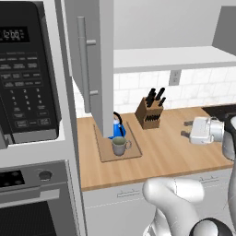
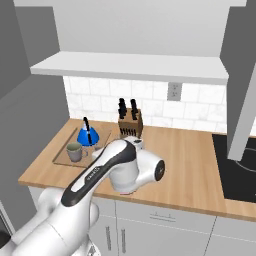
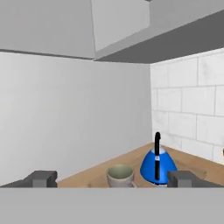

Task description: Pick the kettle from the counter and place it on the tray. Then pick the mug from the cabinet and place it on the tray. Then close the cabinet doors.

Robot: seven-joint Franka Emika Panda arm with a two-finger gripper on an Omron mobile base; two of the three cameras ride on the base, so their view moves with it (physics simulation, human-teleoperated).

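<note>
Because both the kettle and the mug already stand on the tray, what seems left of the task is closing the grey upper wall cabinet (image 1: pixel 170 57), whose white shelf lies bare. Its flat grey door panel with a long silver bar handle (image 1: pixel 90 64) hangs swung out above the tray, so from the left base view it hides the left part of the kettle. Below runs the light wood butcher-block counter (image 2: pixel 185 160) over white drawers, carrying the thin rectangular light-brown wooden tray (image 1: pixel 133 150) near the tall oven column. On that tray the small bright blue dome-shaped kettle (image 2: pixel 88 135) sits toward the wall, and the plain grey-green cylindrical mug (image 2: pixel 74 152) sits just in front of it, near but apparently apart. A brown knife block (image 1: pixel 149 113) stands beside the tray.

The gripper (image 3: pixel 111 179) is spread wide and empty, well back from the tray and facing the two vessels, which suits a hand that must next reach for a door. The right base view alone shows the second door panel (image 2: pixel 245 100) open at the far side.
</note>
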